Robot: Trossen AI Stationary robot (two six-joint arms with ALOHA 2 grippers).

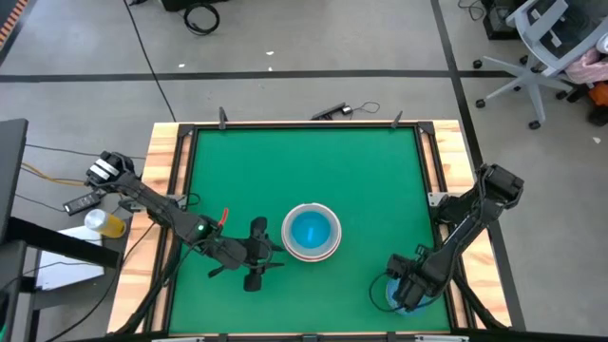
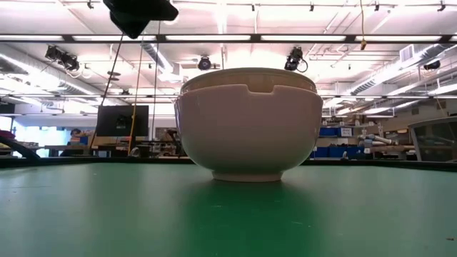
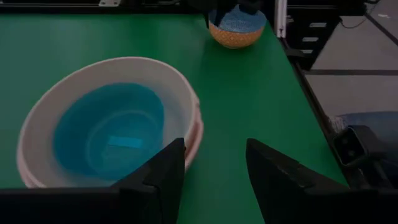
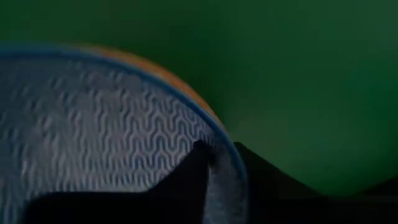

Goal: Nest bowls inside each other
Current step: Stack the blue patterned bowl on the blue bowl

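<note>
A stack of bowls [image 1: 311, 231] stands on its base mid-table: a white outer bowl [image 2: 248, 128], a cream rim just inside it, and a blue bowl [image 3: 109, 134] innermost. My left gripper [image 1: 256, 255] hovers open just left of the stack, with nothing between its fingers [image 3: 163, 177]. A small bowl [image 3: 236, 30], orange outside and blue-patterned inside, sits near the table's near right corner [image 1: 394, 296]. My right gripper [image 1: 410, 285] is over it, pointing down, shut on its rim. My right gripper comes from above, pointing down, and has the small bowl's rim [image 4: 225, 163] between its fingers. One finger [image 4: 196, 171] is inside the bowl and the other outside. In the left wrist view the bowl stands upright on the green mat.
The green mat [image 1: 304, 171] lies bare across the far half. Wooden rails [image 1: 171, 161] edge the table left and right. The small bowl sits close to the right rail and the near edge. A dark part of an arm [image 2: 139, 14] hangs at the low view's top.
</note>
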